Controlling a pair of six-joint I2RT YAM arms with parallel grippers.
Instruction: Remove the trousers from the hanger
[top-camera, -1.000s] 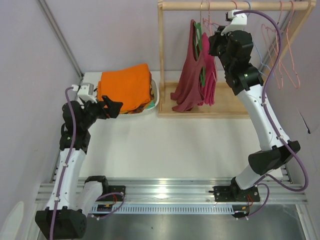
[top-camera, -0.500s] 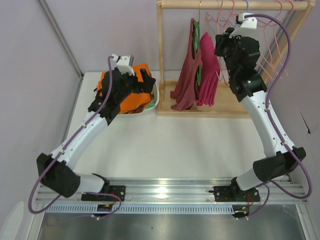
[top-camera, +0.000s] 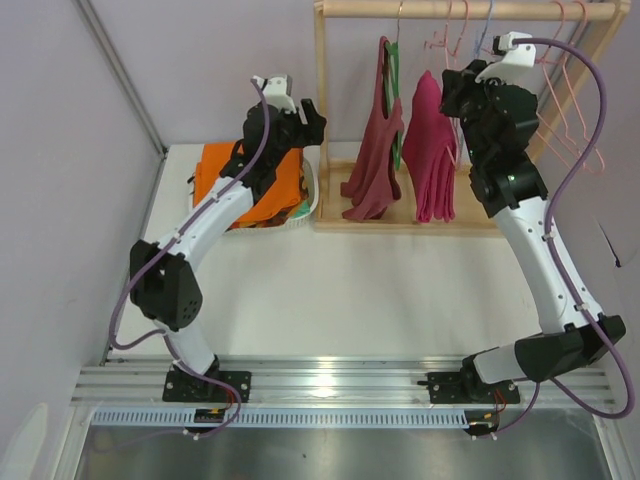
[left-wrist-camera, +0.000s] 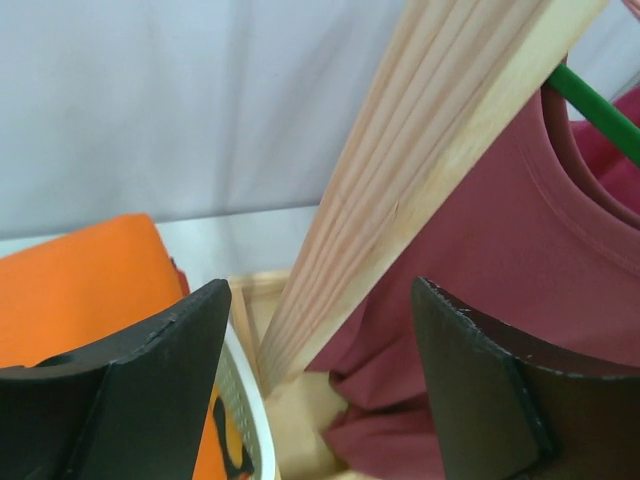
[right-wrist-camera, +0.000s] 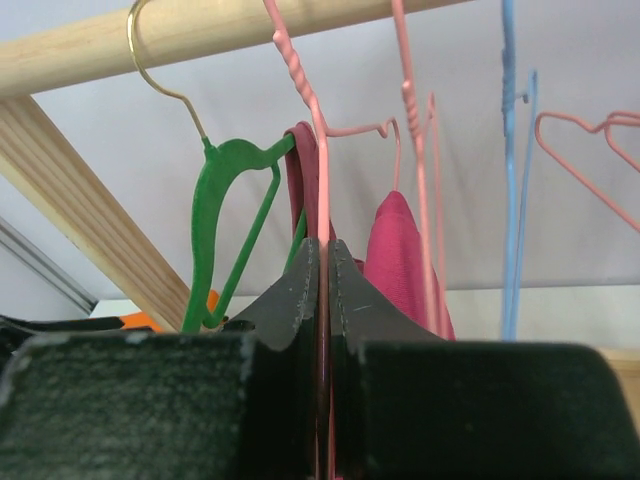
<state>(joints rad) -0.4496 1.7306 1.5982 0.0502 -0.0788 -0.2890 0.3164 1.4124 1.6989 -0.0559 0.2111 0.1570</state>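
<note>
The magenta trousers (top-camera: 434, 150) hang from the rail (top-camera: 470, 11) on the thin pink hanger (top-camera: 440, 42), a little apart from the maroon garment (top-camera: 374, 150). My right gripper (top-camera: 456, 88) is shut on that hanger; in the right wrist view its jaws (right-wrist-camera: 323, 245) pinch the pink wire (right-wrist-camera: 312, 100), with the trousers (right-wrist-camera: 402, 250) just behind to the right. High at the rack's left post (top-camera: 322, 110), my left gripper (top-camera: 306, 116) stands open. In the left wrist view the post (left-wrist-camera: 400, 210) runs between its fingers (left-wrist-camera: 170, 350) without touching them.
A green hanger (right-wrist-camera: 225, 220) carries the maroon garment (left-wrist-camera: 520, 260). A light-blue hanger (right-wrist-camera: 512, 180) and more pink ones (top-camera: 575, 110) hang further right. Orange folded cloth (top-camera: 250, 175) fills a white basket (left-wrist-camera: 245, 400) left of the rack's base (top-camera: 400, 225).
My left arm has swung from the basket up to the rack's left post. The right gripper has slid the hanger and trousers rightwards, away from the maroon garment.
</note>
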